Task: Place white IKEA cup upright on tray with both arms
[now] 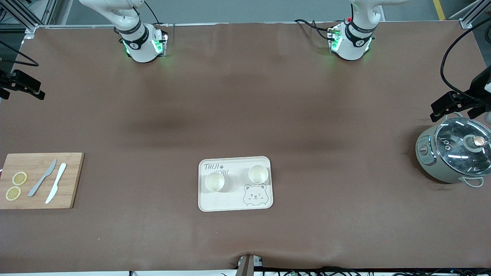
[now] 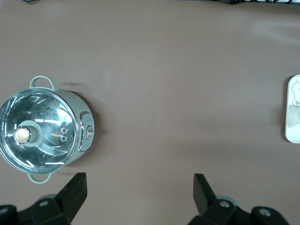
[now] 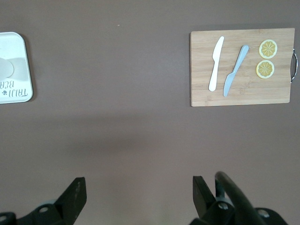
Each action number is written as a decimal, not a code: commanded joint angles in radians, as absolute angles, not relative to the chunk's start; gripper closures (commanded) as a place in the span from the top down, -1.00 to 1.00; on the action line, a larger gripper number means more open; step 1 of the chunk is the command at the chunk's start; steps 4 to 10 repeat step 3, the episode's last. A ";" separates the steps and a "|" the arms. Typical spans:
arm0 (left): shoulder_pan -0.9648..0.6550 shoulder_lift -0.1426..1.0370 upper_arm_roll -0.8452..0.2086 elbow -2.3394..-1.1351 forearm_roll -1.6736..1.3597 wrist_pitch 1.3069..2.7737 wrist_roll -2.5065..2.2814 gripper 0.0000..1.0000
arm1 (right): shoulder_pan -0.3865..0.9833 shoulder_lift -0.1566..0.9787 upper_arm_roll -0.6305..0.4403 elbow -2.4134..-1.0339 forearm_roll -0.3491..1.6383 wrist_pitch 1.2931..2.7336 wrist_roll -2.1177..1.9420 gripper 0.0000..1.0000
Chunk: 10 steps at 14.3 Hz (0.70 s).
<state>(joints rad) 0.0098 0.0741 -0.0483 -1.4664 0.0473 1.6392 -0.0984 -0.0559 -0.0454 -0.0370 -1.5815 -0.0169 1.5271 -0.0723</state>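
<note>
Two white cups stand upright on the cream-white tray (image 1: 234, 199), one (image 1: 214, 181) toward the right arm's end and one (image 1: 258, 174) toward the left arm's end. An edge of the tray shows in the left wrist view (image 2: 287, 126) and in the right wrist view (image 3: 18, 47). My left gripper (image 2: 139, 187) is open and empty over bare table beside the pot; it also shows in the front view (image 1: 435, 111). My right gripper (image 3: 139, 190) is open and empty over bare table at the right arm's end, and shows in the front view (image 1: 38, 92). Both grippers are far from the tray.
A grey pot with a glass lid (image 1: 456, 153) stands at the left arm's end and shows in the left wrist view (image 2: 42, 133). A wooden cutting board (image 1: 73, 184) at the right arm's end carries two knives and two lemon slices; it shows in the right wrist view (image 3: 243, 96).
</note>
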 commanded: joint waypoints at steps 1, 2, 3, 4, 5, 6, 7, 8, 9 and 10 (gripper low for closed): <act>0.020 0.080 -0.052 -1.445 0.035 1.624 -0.084 1.00 | -0.075 -0.044 -0.021 -1.585 -0.023 1.536 -0.087 1.00; 0.020 0.081 -0.052 -1.445 0.035 1.624 -0.084 1.00 | -0.075 -0.044 -0.021 -1.585 -0.023 1.536 -0.087 1.00; 0.020 0.081 -0.052 -1.445 0.035 1.624 -0.084 1.00 | -0.075 -0.043 -0.021 -1.585 -0.023 1.536 -0.087 1.00; 0.020 0.081 -0.052 -1.445 0.035 1.624 -0.084 1.00 | -0.075 -0.043 -0.021 -1.585 -0.023 1.536 -0.087 1.00; 0.020 0.081 -0.052 -1.445 0.035 1.624 -0.084 1.00 | -0.075 -0.043 -0.021 -1.585 -0.023 1.536 -0.087 1.00; 0.020 0.081 -0.052 -1.445 0.035 1.624 -0.084 1.00 | -0.075 -0.043 -0.021 -1.585 -0.023 1.536 -0.087 1.00; 0.020 0.081 -0.052 -1.445 0.035 1.624 -0.084 1.00 | -0.075 -0.043 -0.021 -1.585 -0.023 1.536 -0.087 1.00; 0.020 0.081 -0.052 -1.445 0.035 1.624 -0.084 1.00 | -0.075 -0.043 -0.021 -1.585 -0.023 1.536 -0.087 1.00; 0.020 0.081 -0.052 -1.445 0.035 1.624 -0.084 1.00 | -0.075 -0.043 -0.021 -1.585 -0.023 1.536 -0.087 1.00; 0.020 0.081 -0.052 -1.445 0.035 1.624 -0.084 1.00 | -0.075 -0.043 -0.021 -1.585 -0.023 1.536 -0.087 1.00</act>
